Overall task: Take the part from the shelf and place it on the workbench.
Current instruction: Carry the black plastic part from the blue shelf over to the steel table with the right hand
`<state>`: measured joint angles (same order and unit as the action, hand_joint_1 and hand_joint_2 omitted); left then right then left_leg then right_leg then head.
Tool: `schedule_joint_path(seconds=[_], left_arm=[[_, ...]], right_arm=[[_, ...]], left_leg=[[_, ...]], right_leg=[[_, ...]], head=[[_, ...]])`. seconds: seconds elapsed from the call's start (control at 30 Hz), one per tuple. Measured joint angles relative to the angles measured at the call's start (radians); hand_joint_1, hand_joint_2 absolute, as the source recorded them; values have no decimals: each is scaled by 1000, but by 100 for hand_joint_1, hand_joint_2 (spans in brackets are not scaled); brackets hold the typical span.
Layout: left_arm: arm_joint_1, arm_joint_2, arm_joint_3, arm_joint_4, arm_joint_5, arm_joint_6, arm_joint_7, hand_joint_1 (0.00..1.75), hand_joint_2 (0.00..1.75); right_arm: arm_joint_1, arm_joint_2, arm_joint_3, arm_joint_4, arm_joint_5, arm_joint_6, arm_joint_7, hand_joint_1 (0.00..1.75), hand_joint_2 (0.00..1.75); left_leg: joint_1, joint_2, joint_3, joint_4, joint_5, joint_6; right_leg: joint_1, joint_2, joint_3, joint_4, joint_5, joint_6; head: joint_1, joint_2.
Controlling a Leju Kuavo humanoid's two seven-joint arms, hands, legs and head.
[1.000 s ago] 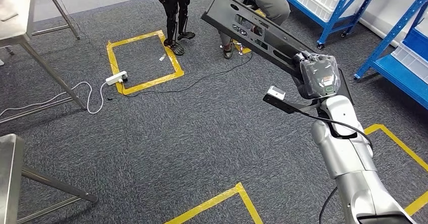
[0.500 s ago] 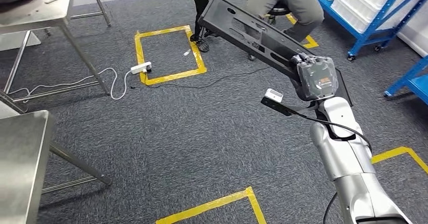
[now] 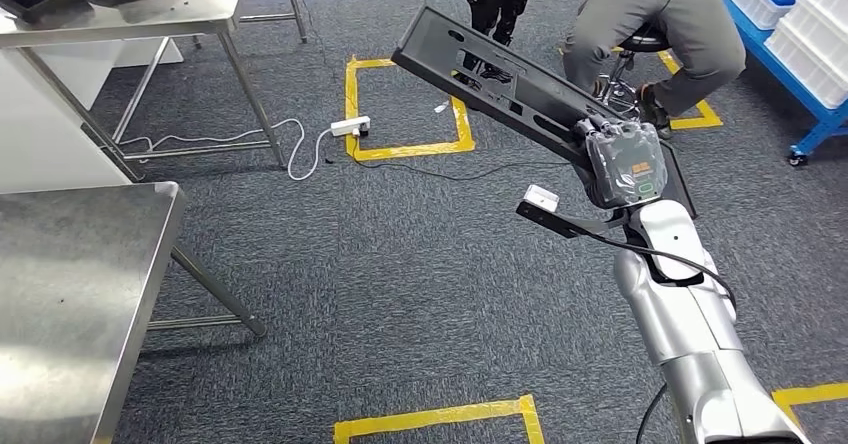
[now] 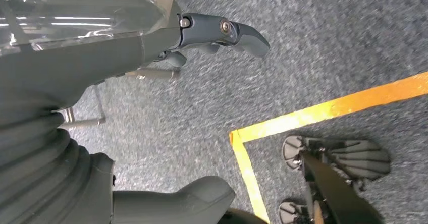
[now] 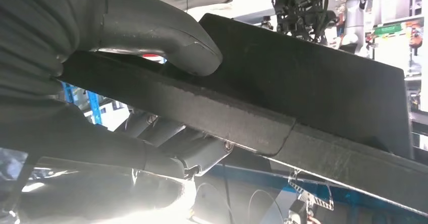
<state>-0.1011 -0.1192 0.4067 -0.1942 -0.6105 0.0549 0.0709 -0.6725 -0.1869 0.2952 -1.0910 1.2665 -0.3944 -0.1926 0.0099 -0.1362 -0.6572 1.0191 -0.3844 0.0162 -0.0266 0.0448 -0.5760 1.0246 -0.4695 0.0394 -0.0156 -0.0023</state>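
- Head view: my right hand is gripping the long black panel by its near end, carrying it out over the carpet; the steel bench is sitting off to the left
- Left wrist view: my left hand is hanging with fingers apart, carrying nothing
- Right wrist view: thumb is pressing on the panel's edge; I'm judging it stiff, long and tip-heavy from this end hold, so it may swing

Head view: bright, even overhead light, sharp, soft shadows.
Left wrist view: carpet motion-blurred.
Right wrist view: backlit, glare-washed.
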Motion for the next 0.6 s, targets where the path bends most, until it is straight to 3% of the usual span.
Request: schedule_joint_path(seconds=[0.03,0.1,0.13,0.17,0.23,0.27,0.33,0.37,0.43,0.47,0.5,0.53,0.6], left_arm=[[2,0,0,0,0,0,0,0,175],[2,0,0,0,-1,0,0,0,175],[1,-1,0,0,-3,0,0,0,175],[0,-2,0,0,-5,0,0,0,175],[-1,-4,-1,0,-10,0,0,0,175],[-1,-5,-2,0,-13,0,0,0,175],[-2,-5,-4,0,-17,0,1,0,175],[-4,-5,-6,0,-18,0,1,0,175],[-8,-5,-9,-1,-20,0,3,0,175],[-10,-5,-10,-1,-20,0,3,0,175],[-11,-5,-10,-1,-21,0,3,0,175],[-11,-5,-10,-1,-21,0,3,0,175],[-12,-6,-10,-1,-24,0,4,0,175]], right_arm=[[-1,1,0,0,0,0,0,162,175],[-4,2,0,0,1,0,0,162,175],[-5,1,0,0,1,0,0,162,175],[-5,0,-1,0,1,0,0,162,175],[-4,-2,-2,0,1,0,0,162,175],[-4,-2,-2,0,1,-1,0,162,175],[-4,-3,-2,0,0,-2,-1,162,175],[-5,-3,-3,0,-1,-2,-2,162,175],[-8,-7,-6,0,-3,-4,-4,162,175],[-9,-8,-6,1,-3,-5,-5,162,175],[-10,-7,-6,2,-3,-6,-5,162,175],[-12,-7,-6,2,-3,-7,-5,162,175],[-14,-7,-6,4,-2,-11,-6,162,175]], left_leg=[[0,12,-4,3,-2,-5],[-1,70,-27,52,-35,-11],[-1,103,-49,104,-65,-13],[0,121,-79,170,-98,-15],[3,129,-127,273,-135,-18],[3,131,-129,280,-131,-18],[2,148,-76,188,-81,-12],[-2,173,-38,120,-58,-8],[-11,204,7,33,-35,3],[-16,204,11,21,-34,8],[-17,189,9,18,-31,13],[-15,178,11,13,-27,19],[-10,156,16,2,-18,32]], right_leg=[[-1,-10,1,-1,3,-6],[-2,-31,2,-4,7,-24],[2,-42,3,-5,7,-32],[6,-54,2,-5,6,-38],[13,-80,2,-4,5,-43],[15,-92,2,-4,4,-44],[18,-115,3,-4,2,-45],[22,-125,4,-4,0,-44],[31,-146,4,-3,-3,-41],[35,-157,5,-3,-4,-38],[37,-169,6,-4,-5,-34],[36,-166,4,-1,-9,-30],[31,-122,-12,38,-33,-25]], head=[[0,0],[-5,0],[-7,0],[-9,0],[-9,0],[-9,0],[-9,0],[-9,0],[-8,0],[-6,0],[-5,0],[-5,0],[-4,0]])
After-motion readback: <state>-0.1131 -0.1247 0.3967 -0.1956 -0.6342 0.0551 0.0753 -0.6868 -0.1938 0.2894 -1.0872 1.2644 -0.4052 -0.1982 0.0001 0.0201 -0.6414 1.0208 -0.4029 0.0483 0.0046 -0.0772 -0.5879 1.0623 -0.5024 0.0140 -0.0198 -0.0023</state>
